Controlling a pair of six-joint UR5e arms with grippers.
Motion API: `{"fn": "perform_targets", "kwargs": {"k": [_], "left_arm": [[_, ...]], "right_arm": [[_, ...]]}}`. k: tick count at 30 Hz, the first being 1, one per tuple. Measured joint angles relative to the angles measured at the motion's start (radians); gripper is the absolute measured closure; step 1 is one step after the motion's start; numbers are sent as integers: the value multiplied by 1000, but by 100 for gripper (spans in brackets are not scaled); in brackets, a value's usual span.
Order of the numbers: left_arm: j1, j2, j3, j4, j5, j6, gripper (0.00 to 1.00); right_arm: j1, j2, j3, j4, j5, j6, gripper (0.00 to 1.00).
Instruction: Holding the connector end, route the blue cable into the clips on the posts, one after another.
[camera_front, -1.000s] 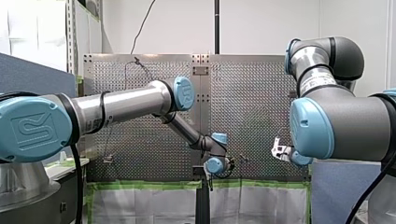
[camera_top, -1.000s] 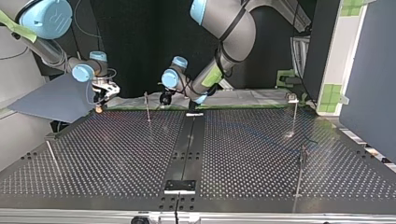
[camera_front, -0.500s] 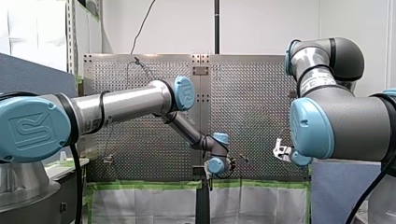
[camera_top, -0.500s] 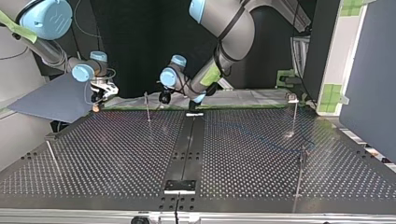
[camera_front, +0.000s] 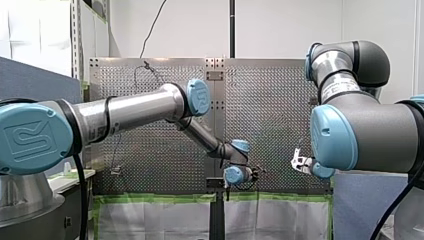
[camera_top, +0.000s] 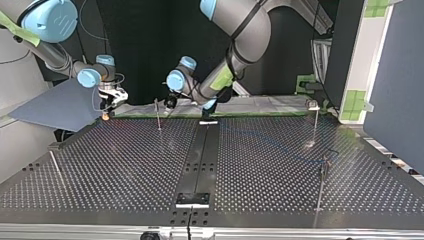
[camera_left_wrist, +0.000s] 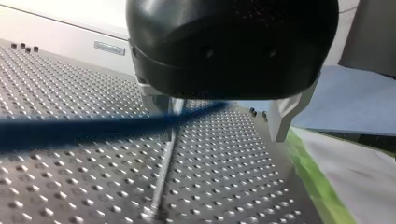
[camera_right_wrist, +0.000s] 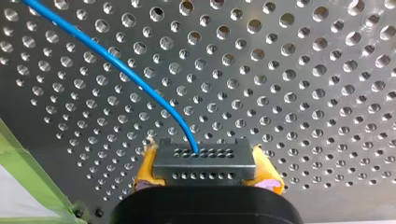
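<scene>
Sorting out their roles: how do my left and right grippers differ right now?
My right gripper has yellow pads; my left gripper has metal fingers. The right is shut on the connector; the left is open, the blue cable crossing at its fingers. Shared: both are at the same cable.

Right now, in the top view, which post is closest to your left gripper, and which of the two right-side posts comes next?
1. The thin post, right beside my left gripper.
2. The back right post, by the table's far edge.
3. The front right post, nearer the camera.
</scene>
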Motion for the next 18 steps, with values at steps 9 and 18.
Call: {"fn": "perform_targets", "kwargs": {"k": [9, 18], "left_arm": [[-40, 28, -6, -77, -71, 54, 0], [-96, 30, -14, -154, -82, 12, 0]], "right_arm": [[0, 2, 0, 8, -30, 0, 100], [-2, 2, 1, 10, -34, 1, 100]]}}
